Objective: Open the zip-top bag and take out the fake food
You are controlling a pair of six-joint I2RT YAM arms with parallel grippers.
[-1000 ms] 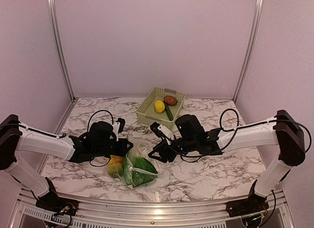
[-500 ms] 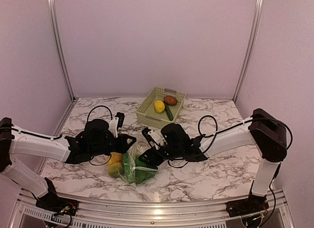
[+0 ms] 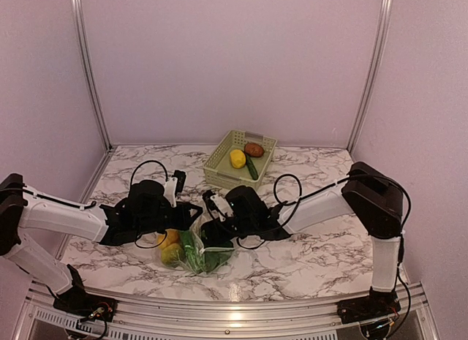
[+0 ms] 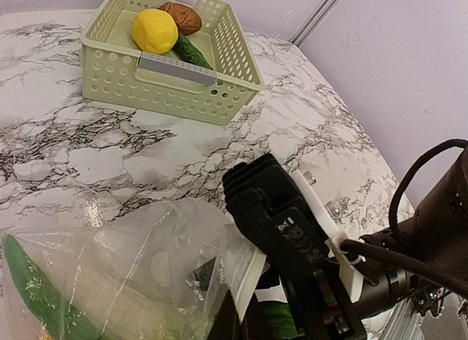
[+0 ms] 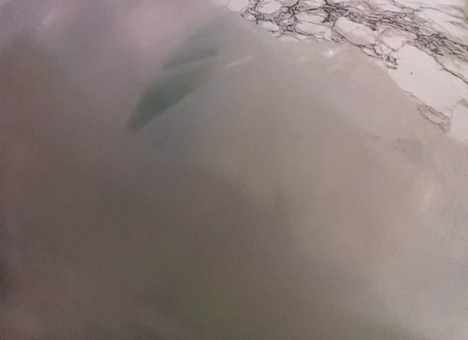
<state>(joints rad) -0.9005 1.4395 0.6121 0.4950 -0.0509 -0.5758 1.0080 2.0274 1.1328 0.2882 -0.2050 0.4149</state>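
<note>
- While the right gripper (image 3: pixel 210 230) sits buried in the mouth of the bag (image 3: pixel 199 251), its wrist camera sees mostly fogged film. Any grasp would be made blind and could catch plastic along with the food (image 3: pixel 172 252).
- If film is caught, pulling back would probably drag the whole bag and tear its lip out of the other arm's pinch.
- Should that lip slip, the mouth would likely fall shut around the fingers.
- The bag lies near the table's (image 3: pixel 314 259) front edge, left of centre, with a green piece and a mango inside. A hard tug could slide it toward that edge.
- The left gripper (image 3: pixel 190 210) is closed and the film rises up to it, so it looks pinched on the bag's lip.
- I cannot tell how wide the right jaws stand, because the film hides the tips.
- Both forearms lie low and nearly flat, reaching in from the table's left and right edges to meet over the bag.
- The basket (image 3: pixel 218 170) at the back edge holds a lemon (image 3: pixel 237 159) and two other pieces.
</note>
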